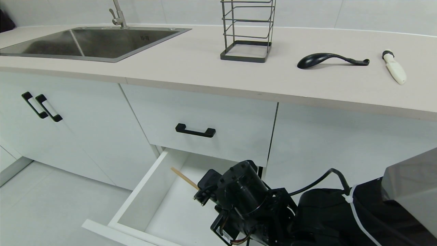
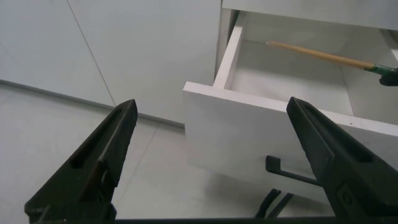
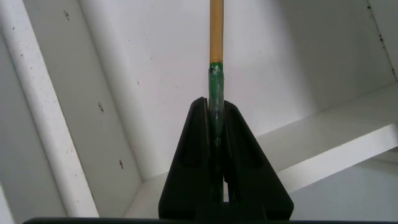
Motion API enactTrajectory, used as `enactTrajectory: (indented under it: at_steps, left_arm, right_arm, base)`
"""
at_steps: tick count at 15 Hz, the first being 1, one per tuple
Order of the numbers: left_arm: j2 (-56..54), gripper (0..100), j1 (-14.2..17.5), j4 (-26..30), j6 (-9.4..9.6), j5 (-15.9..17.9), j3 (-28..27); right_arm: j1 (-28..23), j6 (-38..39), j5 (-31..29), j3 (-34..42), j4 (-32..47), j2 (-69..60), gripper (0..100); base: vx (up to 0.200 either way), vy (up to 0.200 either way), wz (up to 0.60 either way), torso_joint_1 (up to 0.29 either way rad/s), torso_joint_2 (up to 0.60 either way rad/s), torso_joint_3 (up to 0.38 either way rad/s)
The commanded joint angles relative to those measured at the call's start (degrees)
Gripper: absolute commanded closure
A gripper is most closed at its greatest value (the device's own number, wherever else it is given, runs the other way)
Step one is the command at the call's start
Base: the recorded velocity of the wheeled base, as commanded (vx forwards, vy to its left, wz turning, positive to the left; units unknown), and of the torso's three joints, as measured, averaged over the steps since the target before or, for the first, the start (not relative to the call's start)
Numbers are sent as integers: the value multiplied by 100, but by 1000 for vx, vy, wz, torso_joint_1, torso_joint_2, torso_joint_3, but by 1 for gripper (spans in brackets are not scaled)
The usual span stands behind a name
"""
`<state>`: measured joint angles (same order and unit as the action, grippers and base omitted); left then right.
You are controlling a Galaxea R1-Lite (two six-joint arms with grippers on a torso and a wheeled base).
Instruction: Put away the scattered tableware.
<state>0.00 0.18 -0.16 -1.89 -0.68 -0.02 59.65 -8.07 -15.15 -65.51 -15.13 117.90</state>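
**Right end effector holds a chopstick over the open drawer**

The right end effector [image 1: 202, 195] sits low in front of the cabinets, above the pulled-out drawer [image 1: 150, 186]. In the right wrist view its fingers [image 3: 198, 124] are clamped on the green-coated end of a wooden chopstick [image 3: 216, 37]. The bare wooden length points away from the end effector, over the drawer's white floor and toward the inner left wall. From the head view the chopstick [image 1: 184, 178] is tilted, with its free tip raised.

The left end effector [image 2: 211, 107] hangs outside the drawer, facing its front panel, with its two fingers spread wide apart and nothing between them.

On the desk [image 1: 191, 65] a black spoon [image 1: 327, 59] lies to the right of a dark wire rack [image 1: 247, 30]. A white utensil [image 1: 394, 66] with a black end lies further right, apart from the spoon. A steel sink [image 1: 95, 41] with a tap [image 1: 117, 15] is set into the desk at the left. Above the open drawer, an upper drawer [image 1: 205, 116] with a black handle is closed.
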Motion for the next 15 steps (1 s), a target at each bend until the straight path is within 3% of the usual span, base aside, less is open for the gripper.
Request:
enactTrajectory:
  at_steps: [1, 7, 15]
  left_arm:
    - [0, 0, 8, -2, -4, 7, 2]
    - [0, 0, 8, -2, -4, -2, 2]
    - [0, 0, 8, -2, -4, -2, 2]
  right_arm:
    - [3, 7, 12, -128, 98, 111, 100]
    - [3, 491, -93, -1702, 1671, 594, 100]
    - [-50, 491, -67, -2141, 1170, 1227, 100]
  base:
    - [0, 0, 0, 0, 0, 0]
    - [0, 0, 0, 0, 0, 0]
    - [0, 0, 0, 0, 0, 0]
